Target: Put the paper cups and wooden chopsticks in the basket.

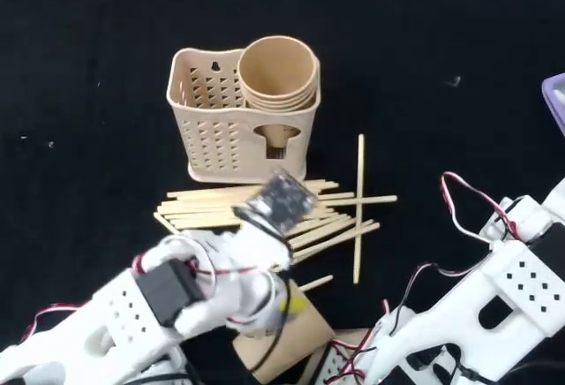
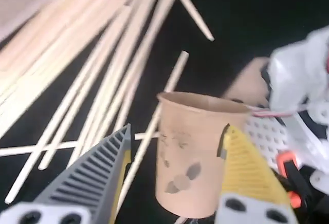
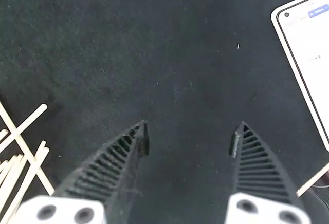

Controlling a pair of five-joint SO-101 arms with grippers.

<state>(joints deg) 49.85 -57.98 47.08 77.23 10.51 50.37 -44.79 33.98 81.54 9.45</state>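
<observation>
A beige perforated basket (image 1: 216, 133) stands at the back of the black table with a stack of paper cups (image 1: 278, 69) in its right end. Wooden chopsticks (image 1: 265, 210) lie fanned out in front of it, and one chopstick (image 1: 359, 204) lies apart, pointing away from me. Another paper cup (image 1: 284, 345) lies near the front edge. My left gripper (image 2: 177, 131) is open around that paper cup (image 2: 193, 157), the yellow finger (image 2: 247, 172) against its side and a gap at the grey one. My right gripper (image 3: 190, 131) hangs open over bare cloth.
A phone (image 3: 308, 54) lies beside the right gripper. A purple object (image 1: 556, 98) sits at the table's right edge. Chopstick ends (image 3: 20, 147) reach toward the right gripper. The right arm (image 1: 494, 297) and its wires fill the front right corner.
</observation>
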